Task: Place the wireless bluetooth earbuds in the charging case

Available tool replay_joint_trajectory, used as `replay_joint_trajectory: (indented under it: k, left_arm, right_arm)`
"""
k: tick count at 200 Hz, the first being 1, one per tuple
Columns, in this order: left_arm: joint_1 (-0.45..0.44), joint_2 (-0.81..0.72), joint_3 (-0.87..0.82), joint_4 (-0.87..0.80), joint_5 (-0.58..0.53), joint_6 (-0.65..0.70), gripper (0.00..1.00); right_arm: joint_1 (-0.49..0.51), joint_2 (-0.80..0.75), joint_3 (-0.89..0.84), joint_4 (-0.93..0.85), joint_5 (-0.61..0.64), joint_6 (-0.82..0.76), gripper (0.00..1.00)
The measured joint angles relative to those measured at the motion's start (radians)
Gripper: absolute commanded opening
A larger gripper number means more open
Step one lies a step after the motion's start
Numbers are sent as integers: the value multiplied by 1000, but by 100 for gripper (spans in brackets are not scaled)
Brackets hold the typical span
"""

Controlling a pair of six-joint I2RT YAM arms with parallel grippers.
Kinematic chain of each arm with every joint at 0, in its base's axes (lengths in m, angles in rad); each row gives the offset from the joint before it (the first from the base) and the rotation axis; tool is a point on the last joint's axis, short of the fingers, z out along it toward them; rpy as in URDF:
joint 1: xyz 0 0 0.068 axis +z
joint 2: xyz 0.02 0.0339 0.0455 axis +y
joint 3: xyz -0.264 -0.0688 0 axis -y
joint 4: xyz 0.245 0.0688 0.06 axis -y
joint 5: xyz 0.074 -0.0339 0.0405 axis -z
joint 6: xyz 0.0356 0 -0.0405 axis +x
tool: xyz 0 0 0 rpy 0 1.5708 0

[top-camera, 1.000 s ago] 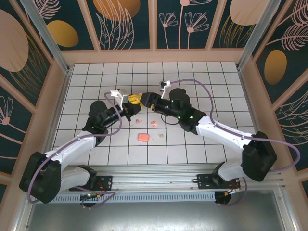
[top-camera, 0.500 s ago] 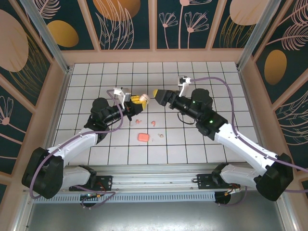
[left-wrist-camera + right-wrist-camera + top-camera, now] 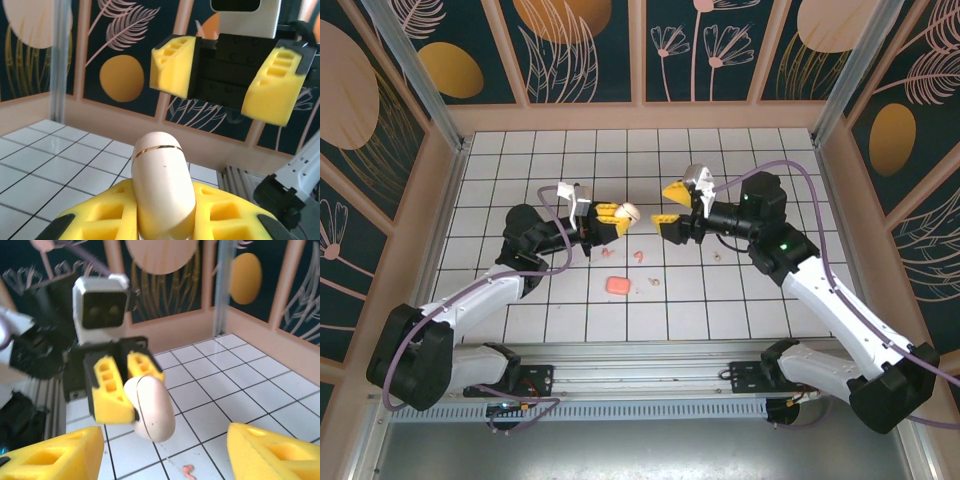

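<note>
Now the L gripper [image 3: 610,215] still pinches the beige case [image 3: 629,212] tight & holds it up, lid looking shut, the tiny pink earbuds [image 3: 638,256] lie loose on the white tiles [image 3: 520,160] just below, & the R gripper [image 3: 670,205] has backed off the case, jaws apart & empty, so no bud is in yet.

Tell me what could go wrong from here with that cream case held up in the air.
The smooth rounded cream plastic case, gripped at one end by the left end effector, could slip and drop.
The open right end effector faces it; closing off-centre might knock it loose.
A fall could scatter the tiny pink earbuds lying beneath.
</note>
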Motion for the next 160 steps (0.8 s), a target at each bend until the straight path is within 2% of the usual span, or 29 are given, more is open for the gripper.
replay_joint_trajectory:
  k: [30,66,130,160]
  left_arm:
    - [0,0,4,26,51,-14,21]
    - [0,0,5,48,78,-19,21]
    - [0,0,30,81,102,-29,20]
    - [0,0,43,84,111,-29,20]
  right_arm:
    - [0,58,89,-99,-104,-153,60]
    - [1,134,132,-169,-195,-261,57]
    - [22,215,189,-228,-240,-359,55]
    - [37,253,205,-248,-253,-381,46]
